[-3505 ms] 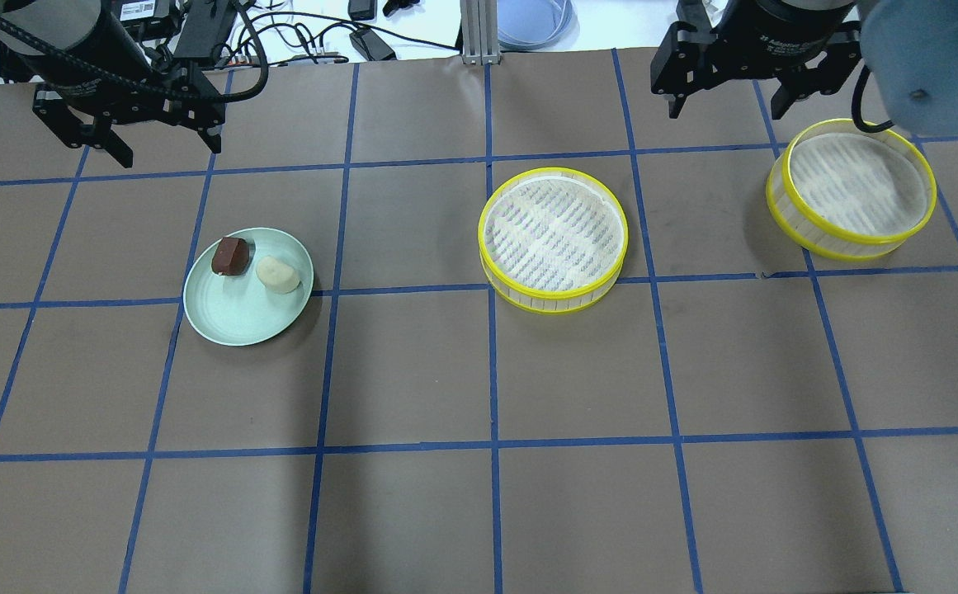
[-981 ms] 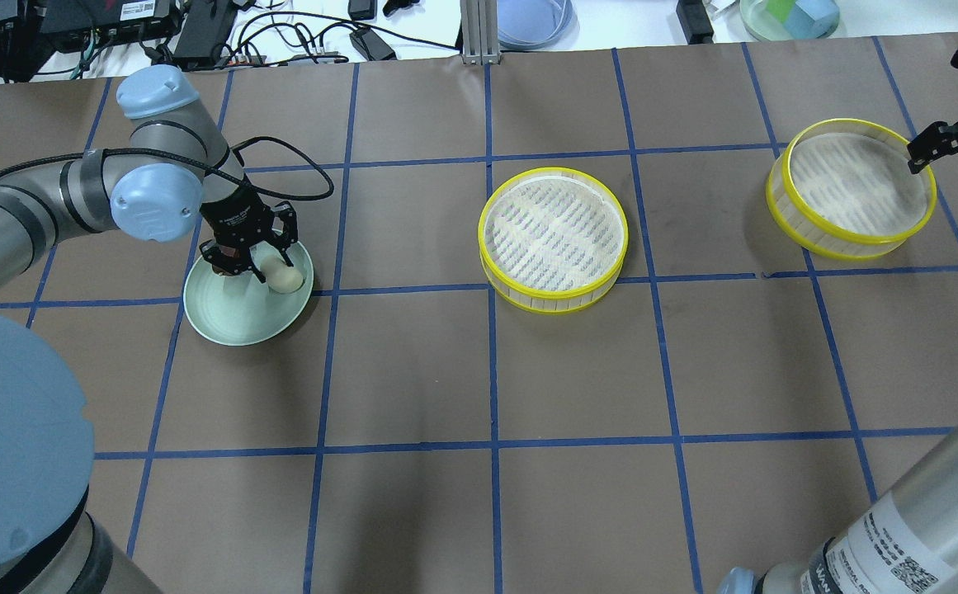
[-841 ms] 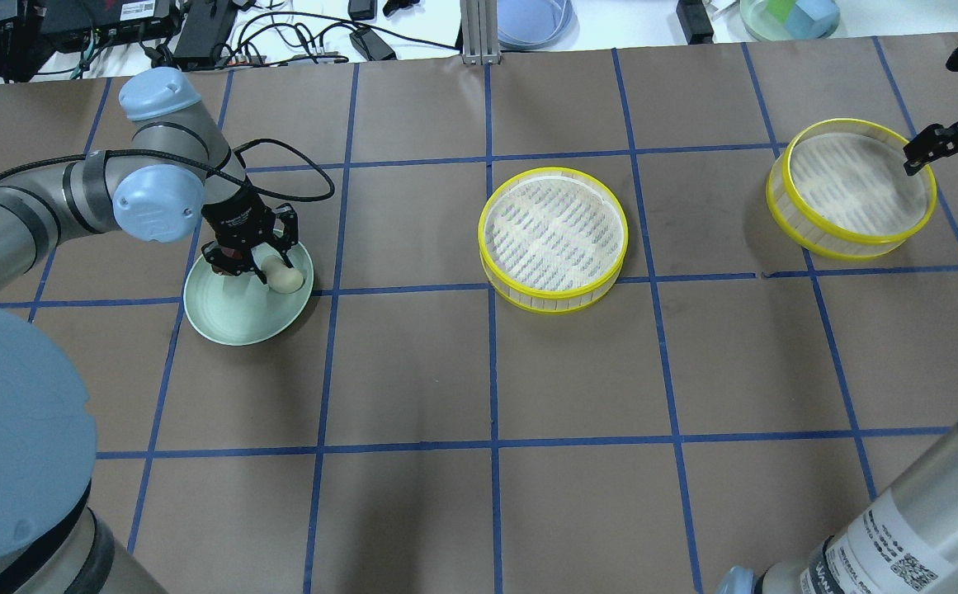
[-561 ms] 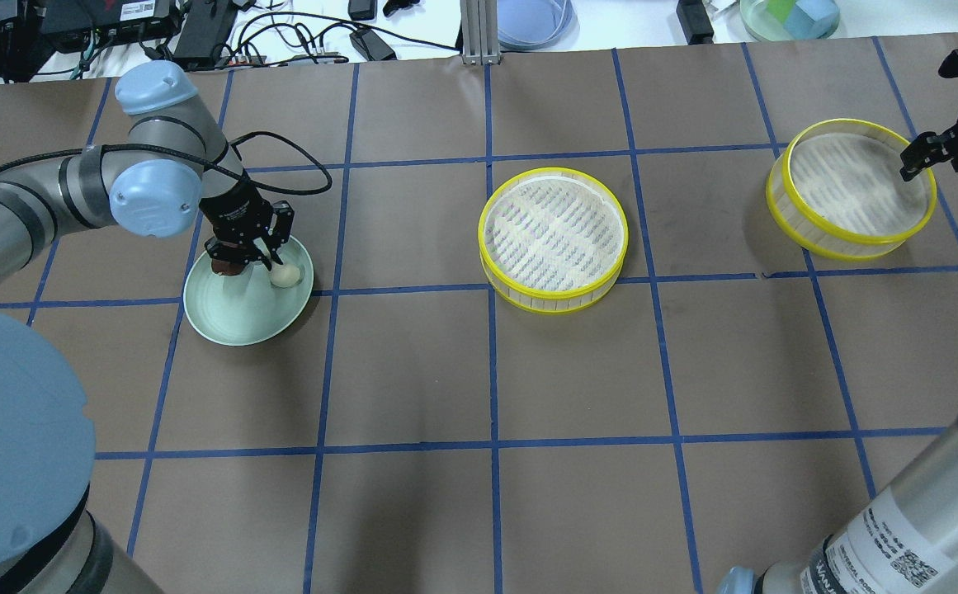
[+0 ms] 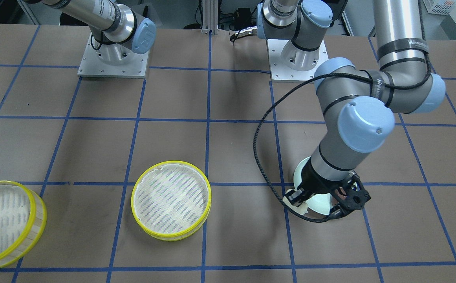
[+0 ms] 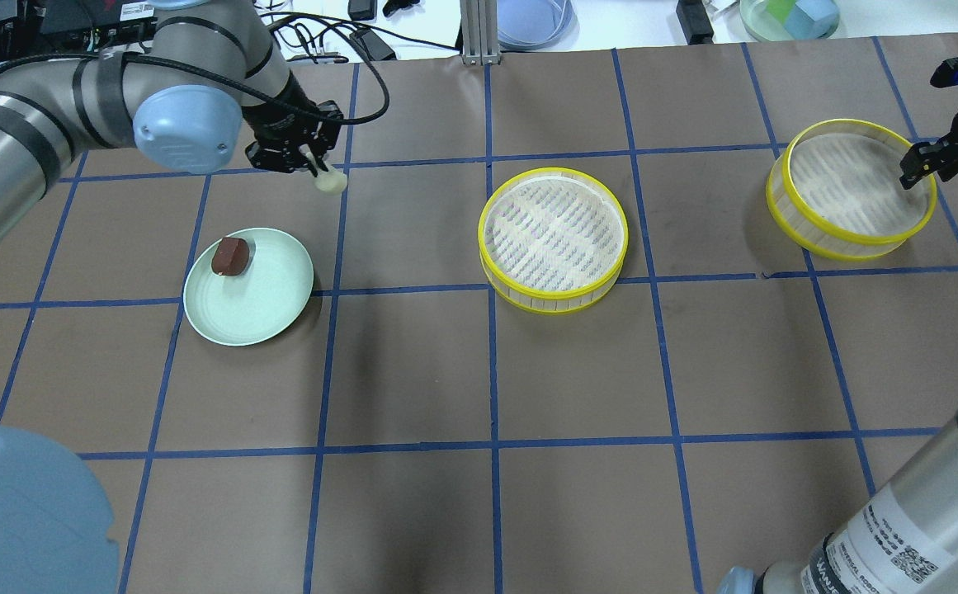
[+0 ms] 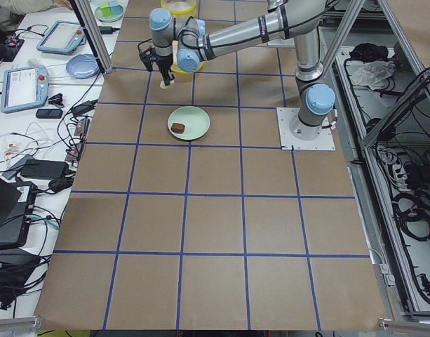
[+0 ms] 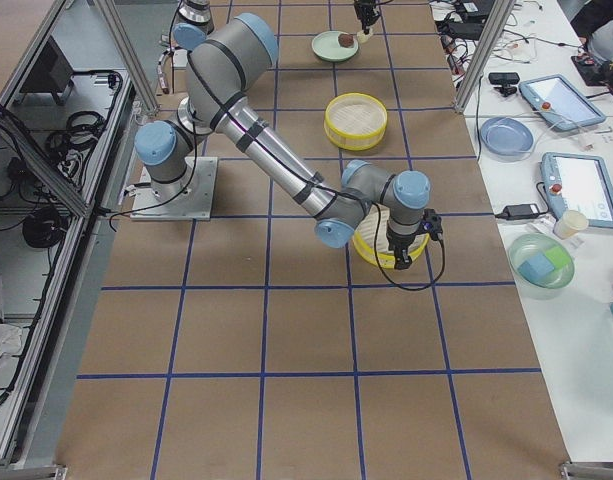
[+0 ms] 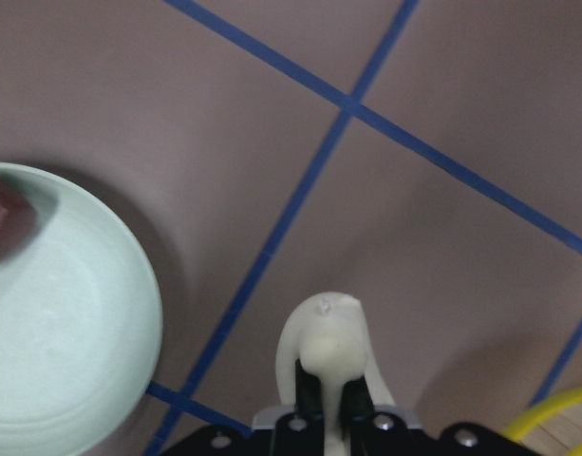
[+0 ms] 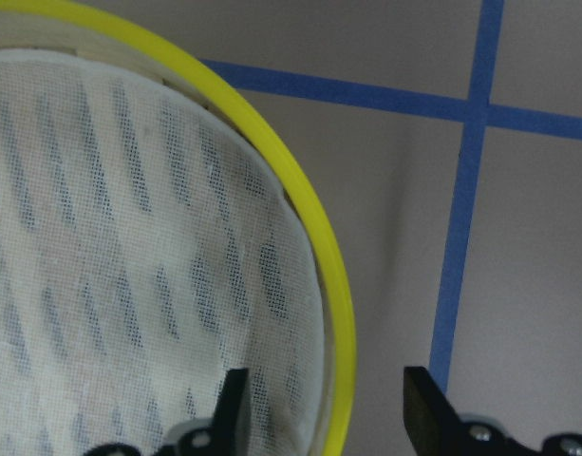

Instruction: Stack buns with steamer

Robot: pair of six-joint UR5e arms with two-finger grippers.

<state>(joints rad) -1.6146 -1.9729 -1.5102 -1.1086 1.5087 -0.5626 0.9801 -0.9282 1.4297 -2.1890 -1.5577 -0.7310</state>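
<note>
Transfer step: left gripper [image 6: 311,162] clamps pale cream rounded bun [image 6: 332,182] aloft; next, lower into central yellow-rimmed steamer tray [image 6: 553,300]. Right gripper [image 10: 324,394] spread.

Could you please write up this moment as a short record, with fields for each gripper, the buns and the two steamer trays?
left gripper: shut on the cream bun, lifted clear of the green plate
right gripper: open, one finger on each side of the right tray rim
brown bun: lying on the green plate
middle tray: empty
right tray: empty
</note>
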